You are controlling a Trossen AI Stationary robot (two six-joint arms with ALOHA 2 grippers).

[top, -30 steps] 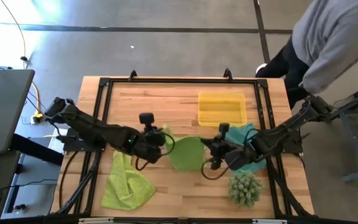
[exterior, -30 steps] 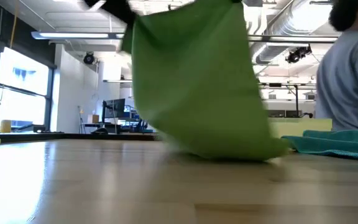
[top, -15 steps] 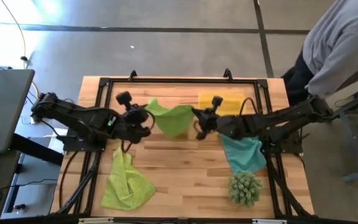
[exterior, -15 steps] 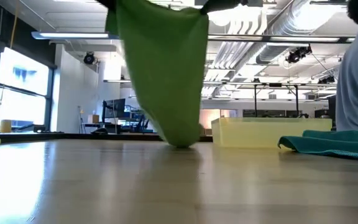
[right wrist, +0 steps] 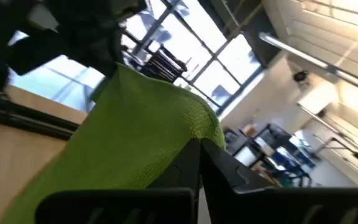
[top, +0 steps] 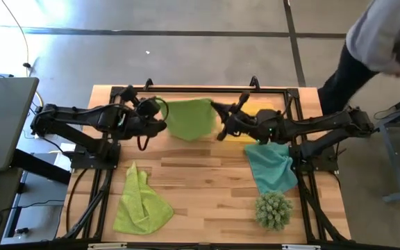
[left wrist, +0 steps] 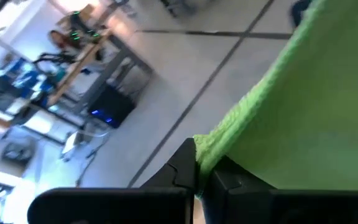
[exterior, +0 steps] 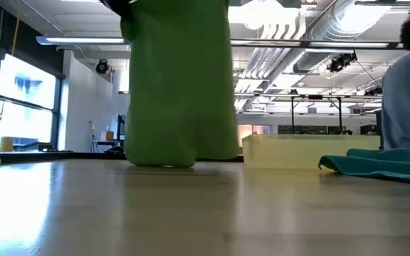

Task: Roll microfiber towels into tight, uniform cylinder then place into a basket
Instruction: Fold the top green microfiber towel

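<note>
A lime-green towel (top: 190, 118) hangs spread between my two grippers over the table's far side. My left gripper (top: 160, 111) is shut on its left top corner, my right gripper (top: 217, 114) on its right top corner. In the low view the towel (exterior: 180, 85) hangs down as a sheet, its bottom edge at the tabletop. A second lime-green towel (top: 142, 205) lies crumpled at the near left. A teal towel (top: 272, 167) lies at the right. The yellow tray (top: 261, 111) stands at the far right, partly hidden by my right arm. My left gripper pinches the towel's top corner (left wrist: 207, 146) between its two fingers; the cloth spreads away from them toward my right gripper. My right gripper pinches the opposite top corner (right wrist: 194, 134) between its two fingers. The towel hangs below both, its top edge stretched between them and its bottom edge (exterior: 169, 162) at the table.
A spiky green ball plant (top: 273, 210) stands at the near right. A black frame (top: 200, 90) runs along the table's edges. A person (top: 384, 42) stands beyond the table's far right corner. Bare wood lies in the table's middle and near side.
Both grippers have gone toward the table's far edge and up with the lime-green towel and moved a little apart. The towel has been drawn from the table's middle to the far side and now hangs spread wider between them.
</note>
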